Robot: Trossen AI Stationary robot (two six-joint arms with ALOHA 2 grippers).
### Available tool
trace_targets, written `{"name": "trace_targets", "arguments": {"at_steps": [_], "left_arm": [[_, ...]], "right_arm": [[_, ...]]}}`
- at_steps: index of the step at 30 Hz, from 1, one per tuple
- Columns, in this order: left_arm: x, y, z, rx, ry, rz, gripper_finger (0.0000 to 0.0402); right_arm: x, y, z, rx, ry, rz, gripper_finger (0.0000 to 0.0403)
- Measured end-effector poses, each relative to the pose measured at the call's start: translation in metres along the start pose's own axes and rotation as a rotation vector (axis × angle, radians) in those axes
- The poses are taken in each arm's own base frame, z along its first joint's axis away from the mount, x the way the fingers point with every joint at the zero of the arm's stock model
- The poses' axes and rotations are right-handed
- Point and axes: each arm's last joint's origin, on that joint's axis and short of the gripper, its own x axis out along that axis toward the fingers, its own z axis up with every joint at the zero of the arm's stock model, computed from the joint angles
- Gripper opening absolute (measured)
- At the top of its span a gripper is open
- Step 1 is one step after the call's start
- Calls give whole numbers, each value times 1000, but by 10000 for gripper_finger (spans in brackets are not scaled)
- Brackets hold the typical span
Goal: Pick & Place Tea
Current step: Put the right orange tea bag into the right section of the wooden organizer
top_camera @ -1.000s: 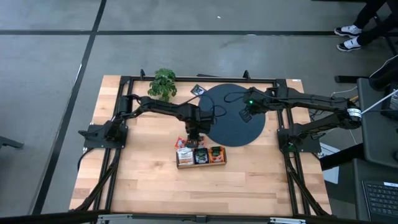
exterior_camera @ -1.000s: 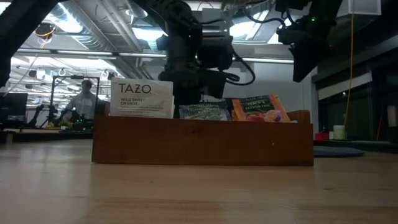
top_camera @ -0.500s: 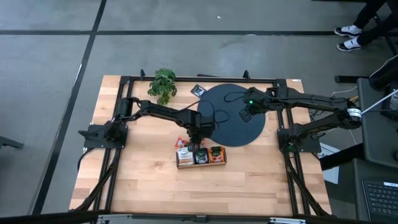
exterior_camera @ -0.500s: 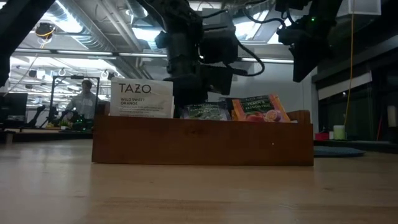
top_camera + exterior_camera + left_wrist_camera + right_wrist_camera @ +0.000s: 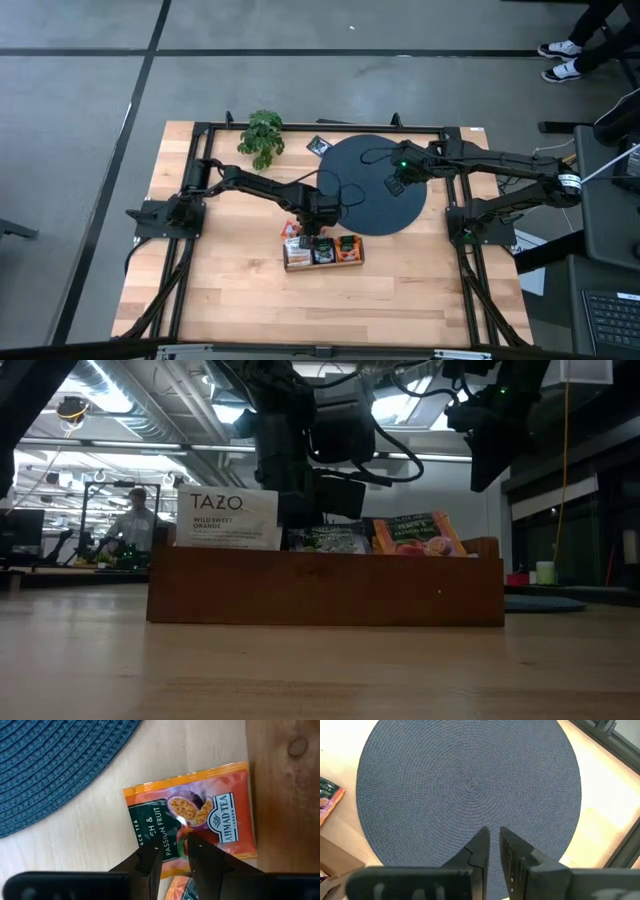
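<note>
left gripper at frame centre, fingers slightly parted, hovers over an orange tea packet lying on the table beside the wooden box of tea; right gripper, fingers nearly together and empty, hangs over the dark round mat.

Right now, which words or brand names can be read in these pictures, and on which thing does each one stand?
"TAZO / WILD SWEET ORANGE": white packet standing in the wooden box.
"AHMAD TEA LONDON": orange packet lying on the table, in front of the left fingers.
"...CH & PASSION FRUIT": same orange packet, start hidden.
Print on the box's other packets: too small to read.
</note>
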Motion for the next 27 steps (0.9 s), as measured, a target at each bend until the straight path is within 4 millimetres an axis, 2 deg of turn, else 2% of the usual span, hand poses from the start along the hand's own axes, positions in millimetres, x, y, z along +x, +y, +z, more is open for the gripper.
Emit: {"name": "trace_targets", "arguments": {"at_steps": [2, 8, 15, 19, 27], "left_arm": [[0, 1, 0, -15, 0, 6, 76], [1, 6, 0, -45, -1, 14, 8], [-2, 13, 0, -45, -8, 26, 2], [-3, 30, -4, -86, 11, 55, 2], [-6, 65, -26, -186, 192, 125, 2]], "right_arm": [[0, 0, 0, 2, 0, 0, 46], [0, 0, 0, 24, 0, 0, 46], [0, 0, 0, 26, 1, 0, 46], [0, 0, 0, 26, 0, 0, 46], [0, 0, 0, 27, 10, 13, 46]]}}
